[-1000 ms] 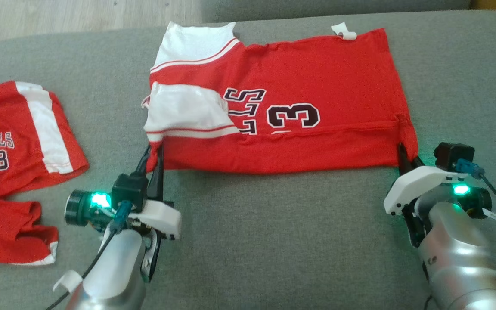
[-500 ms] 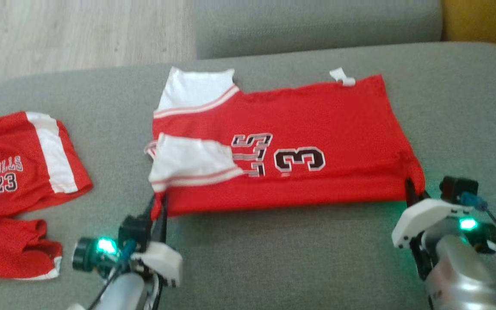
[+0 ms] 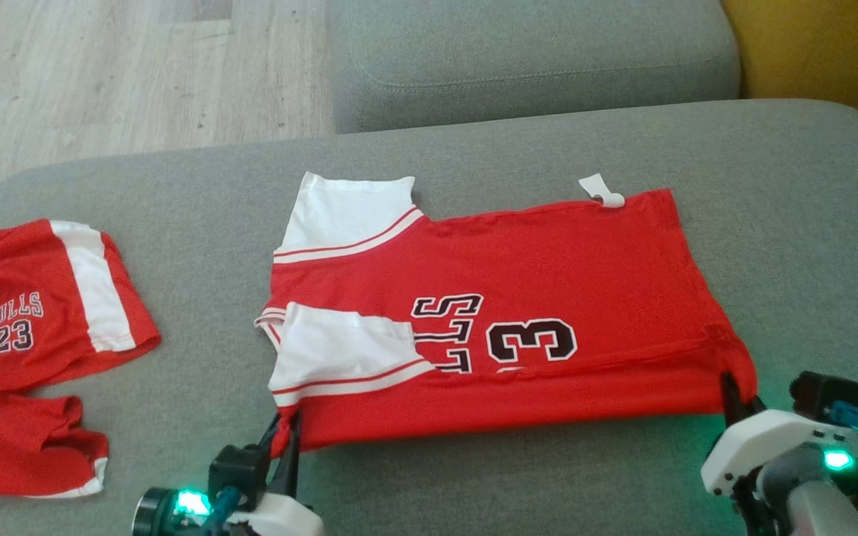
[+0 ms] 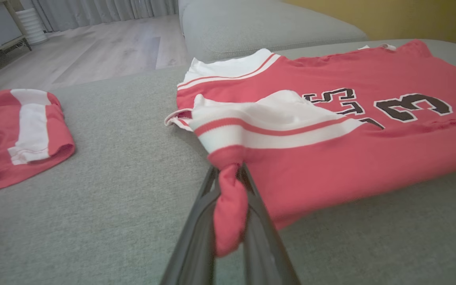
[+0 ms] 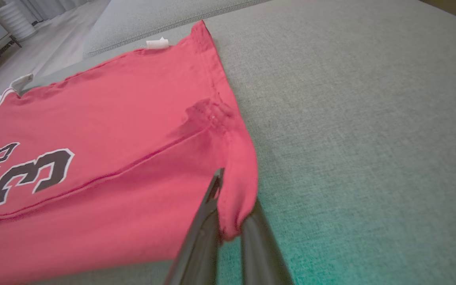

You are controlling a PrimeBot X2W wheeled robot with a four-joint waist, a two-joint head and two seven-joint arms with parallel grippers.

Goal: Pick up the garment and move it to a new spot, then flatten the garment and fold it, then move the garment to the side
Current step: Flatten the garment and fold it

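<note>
A red jersey (image 3: pixel 533 290) with white sleeves and dark lettering lies spread on the grey sofa seat (image 3: pixel 474 484), its near edge folded over. My left gripper (image 3: pixel 285 432) is shut on the garment's near left corner; the left wrist view shows red cloth (image 4: pixel 230 206) bunched between the fingers (image 4: pixel 196 221). At the near right corner my right gripper (image 3: pixel 734 394) is shut on the hem, where red fabric (image 5: pixel 236 198) is pinched between the fingers (image 5: pixel 206 221). The near edge is lifted slightly off the cushion.
Red shorts (image 3: pixel 34 335) with a white stripe and the number 23 lie at the left of the seat. A grey backrest cushion (image 3: pixel 533 59) stands behind, wooden floor (image 3: pixel 101 74) beyond it at the left, and a yellow wall (image 3: pixel 824 52) at the far right.
The head view has tilted up, so everything sits lower in the picture. Both grippers kept their hold on the near corners, and the near edge has drawn slightly toward me.
</note>
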